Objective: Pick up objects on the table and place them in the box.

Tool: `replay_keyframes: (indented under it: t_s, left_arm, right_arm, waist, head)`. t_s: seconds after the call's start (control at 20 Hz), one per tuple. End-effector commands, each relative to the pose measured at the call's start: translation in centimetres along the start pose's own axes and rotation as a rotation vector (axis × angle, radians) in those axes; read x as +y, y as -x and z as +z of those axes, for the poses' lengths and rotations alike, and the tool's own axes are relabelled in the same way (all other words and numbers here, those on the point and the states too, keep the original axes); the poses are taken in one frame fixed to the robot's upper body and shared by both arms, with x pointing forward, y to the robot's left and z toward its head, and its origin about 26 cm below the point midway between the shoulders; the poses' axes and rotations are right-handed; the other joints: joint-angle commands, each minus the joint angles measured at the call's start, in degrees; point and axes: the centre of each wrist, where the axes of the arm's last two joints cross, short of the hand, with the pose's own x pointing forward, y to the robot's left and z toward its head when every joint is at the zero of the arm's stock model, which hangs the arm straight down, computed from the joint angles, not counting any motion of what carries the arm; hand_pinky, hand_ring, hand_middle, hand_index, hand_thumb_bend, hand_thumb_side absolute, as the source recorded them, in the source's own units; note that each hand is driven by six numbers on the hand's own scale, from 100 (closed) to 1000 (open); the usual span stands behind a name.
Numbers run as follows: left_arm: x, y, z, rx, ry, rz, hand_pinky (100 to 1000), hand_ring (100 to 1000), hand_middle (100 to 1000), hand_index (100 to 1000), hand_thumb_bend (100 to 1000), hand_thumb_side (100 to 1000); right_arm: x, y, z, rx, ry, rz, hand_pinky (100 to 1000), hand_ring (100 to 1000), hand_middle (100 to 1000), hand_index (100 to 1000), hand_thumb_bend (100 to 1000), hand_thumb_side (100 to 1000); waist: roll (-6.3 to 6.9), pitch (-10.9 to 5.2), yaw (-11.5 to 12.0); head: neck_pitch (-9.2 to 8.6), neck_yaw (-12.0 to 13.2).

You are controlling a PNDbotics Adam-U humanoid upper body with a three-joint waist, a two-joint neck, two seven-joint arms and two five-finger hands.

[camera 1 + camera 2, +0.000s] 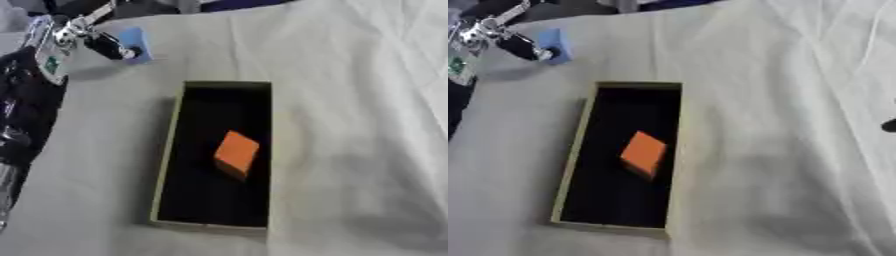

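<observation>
Fingers [109,46] against blue block [137,41].

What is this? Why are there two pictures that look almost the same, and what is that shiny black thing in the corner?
The two pictures come from the two eyes of a camera in a robot's head, looking down at a table covered with a pale cloth. That is why they nearly match.

The shiny black and silver thing at the upper left is the robot's left hand. Its fingers are at a small blue block, and they seem to be pinching it.

In the middle lies a long box, black inside. An orange block already rests in it.

A dark bit at the right edge of the right eye view may be the other hand; it is too little to tell.
</observation>
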Motion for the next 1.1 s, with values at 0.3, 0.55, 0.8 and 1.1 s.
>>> replay_keyframes:
  t_s: [0.3, 0.55, 0.8, 1.1]
  left_arm:
    - [1.4, 1.7, 0.4, 0.108, 0.006, -0.025, 865, 943, 900, 968, 484, 100]
    - [0.8, 1.8, 0.3, 0.144, 0.028, -0.001, 813, 903, 858, 949, 456, 100]
    - [0.2, 1.9, 0.1, 0.163, 0.047, 0.000, 590, 714, 629, 838, 334, 100]
    - [0.8, 1.7, 0.3, 0.120, 0.031, -0.018, 458, 596, 499, 709, 163, 100]
  right_arm:
    - [-0.3, -0.2, -0.7, -0.032, -0.018, 0.010, 882, 928, 572, 867, 100, 656]
    - [-0.1, -0.2, -0.9, -0.037, -0.020, 0.010, 883, 929, 569, 867, 100, 655]
    - [0.0, -0.2, -0.9, -0.038, -0.020, 0.012, 883, 930, 566, 868, 100, 655]
    - [0.0, -0.2, -0.6, -0.025, -0.015, 0.013, 883, 929, 566, 868, 100, 655]
  waist:
    - [0.00, -0.46, -0.7]
    - [0.29, 0.21, -1.4]
    - [0.40, 0.67, -1.7]
    - [0.03, 0.09, -1.2]
  head:
    - [-1.41, 1.1]
    - [-1.89, 1.6]
    - [-1.67, 1.7]
    - [-0.74, 0.8]
